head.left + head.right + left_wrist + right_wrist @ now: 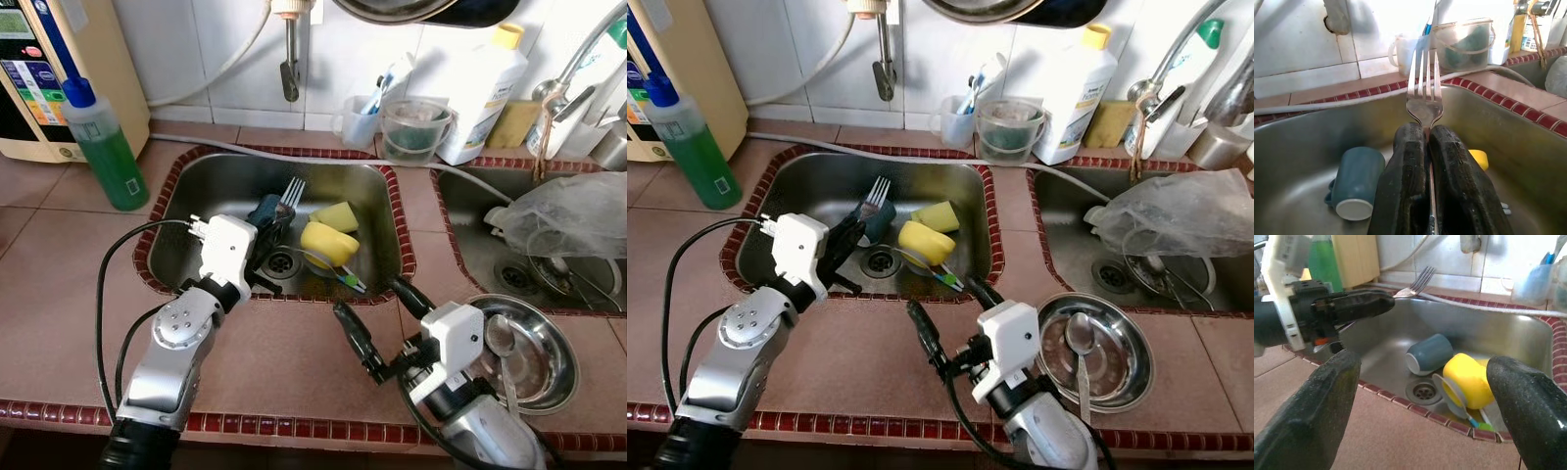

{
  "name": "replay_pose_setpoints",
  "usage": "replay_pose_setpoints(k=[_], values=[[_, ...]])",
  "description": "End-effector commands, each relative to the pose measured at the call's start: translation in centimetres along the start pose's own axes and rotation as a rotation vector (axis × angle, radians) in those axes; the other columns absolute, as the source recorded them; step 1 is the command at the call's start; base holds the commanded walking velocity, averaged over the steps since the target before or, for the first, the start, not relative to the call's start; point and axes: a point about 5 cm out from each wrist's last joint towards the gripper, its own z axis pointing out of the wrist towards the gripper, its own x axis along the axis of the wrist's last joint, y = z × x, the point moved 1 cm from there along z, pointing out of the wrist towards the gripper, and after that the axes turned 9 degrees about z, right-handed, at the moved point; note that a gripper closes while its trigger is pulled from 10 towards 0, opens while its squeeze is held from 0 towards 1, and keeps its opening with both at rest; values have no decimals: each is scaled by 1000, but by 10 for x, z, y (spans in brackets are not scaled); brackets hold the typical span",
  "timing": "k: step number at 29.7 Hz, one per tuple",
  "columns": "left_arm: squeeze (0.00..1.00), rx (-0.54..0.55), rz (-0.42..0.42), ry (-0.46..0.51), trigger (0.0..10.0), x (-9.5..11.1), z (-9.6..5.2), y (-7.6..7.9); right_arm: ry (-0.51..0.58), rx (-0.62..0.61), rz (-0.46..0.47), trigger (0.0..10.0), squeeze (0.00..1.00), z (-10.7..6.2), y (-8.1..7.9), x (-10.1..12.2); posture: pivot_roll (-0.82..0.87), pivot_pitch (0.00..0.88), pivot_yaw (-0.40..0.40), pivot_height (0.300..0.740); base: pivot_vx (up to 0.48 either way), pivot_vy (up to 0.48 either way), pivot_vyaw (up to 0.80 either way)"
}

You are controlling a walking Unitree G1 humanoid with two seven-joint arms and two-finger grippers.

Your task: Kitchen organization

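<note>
At the far left on the counter, a green soap bottle (103,147), well apart from the work. Next, over the left sink basin (211,181), the left gripper (1422,147) clamped tight on a metal fork (1422,90), pinched at the neck just below the tines, which point up and away toward the tiled wall. Probably light, stiff and slick, so likely to twist or slide between the pads; a hold lower on the handle would seem steadier. Below it in the basin, a blue cup (1430,354) on its side by the drain, and beside that a yellow cup (1466,379) and a yellow sponge (336,216), with a toothbrush (345,280) at the near wall. Further right, above the counter edge, the right gripper (1422,396) spread wide and holding nothing, near the basin rim. At the right, a steel bowl (549,387) with a spoon (500,338) lying inside it.
</note>
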Motion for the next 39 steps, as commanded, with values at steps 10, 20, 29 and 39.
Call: replay_pose_setpoints(k=[10,20,29,39], values=[[0,-44,35,9,10000,-4,9,-3,-26,5,13,10000,0,-14,-8,7,-148,247,-24,740,0,0,0],[0,-50,49,19,10000,-6,19,-10,-67,-13,28,10000,0,-31,-14,10,-183,298,-30,740,0,0,0],[0,-72,79,47,10000,-1,35,-14,-89,-31,37,10000,0,-39,-18,12,-209,321,-25,740,0,0,0],[0,-130,117,34,10000,0,41,-15,-94,-38,44,10000,0,-39,-19,11,-200,323,-14,740,0,0,0]])
